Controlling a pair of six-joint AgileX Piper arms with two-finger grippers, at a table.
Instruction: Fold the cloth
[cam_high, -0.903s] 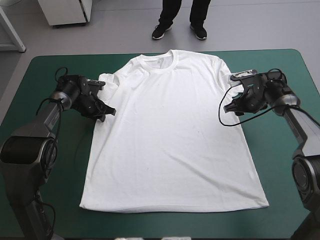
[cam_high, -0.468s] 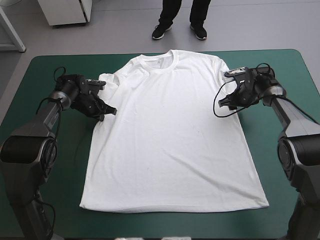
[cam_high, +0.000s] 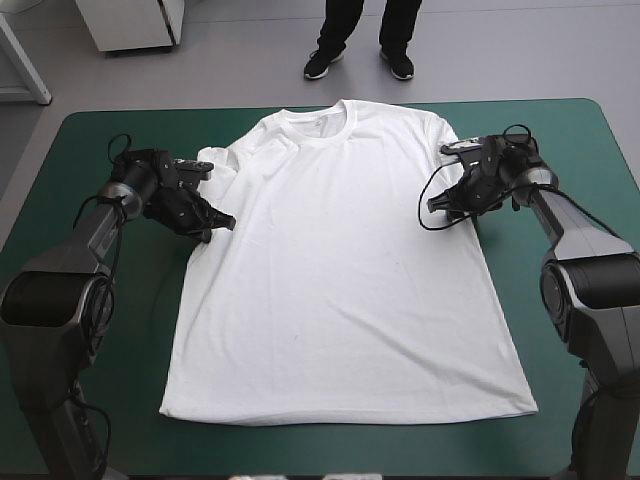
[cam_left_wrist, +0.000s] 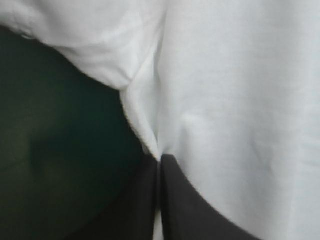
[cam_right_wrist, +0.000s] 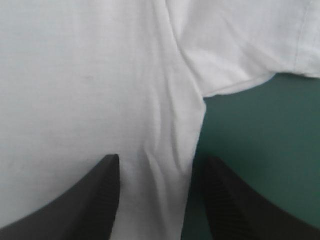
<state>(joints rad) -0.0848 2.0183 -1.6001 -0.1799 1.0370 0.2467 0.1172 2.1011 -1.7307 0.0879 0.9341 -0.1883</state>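
The white T-shirt (cam_high: 340, 270) lies spread flat on the teal-green cover, collar toward the far edge. My left gripper (cam_high: 213, 225) sits at the shirt's left side just under the left sleeve, shut on a pinch of the side edge; in the left wrist view the T-shirt (cam_left_wrist: 230, 90) rises in a small ridge from my left gripper (cam_left_wrist: 159, 162). My right gripper (cam_high: 443, 205) is at the shirt's right armpit. In the right wrist view my right gripper (cam_right_wrist: 161, 162) stands open, the edge of the T-shirt (cam_right_wrist: 90, 75) lying between its fingers.
Bare teal-green cover (cam_high: 560, 130) shows on both sides of the shirt and along the near edge. The left sleeve (cam_high: 215, 165) is bunched up beside my left arm.
My right gripper has moved left, from beside the shirt onto its right edge under the sleeve. The left gripper has hardly moved.
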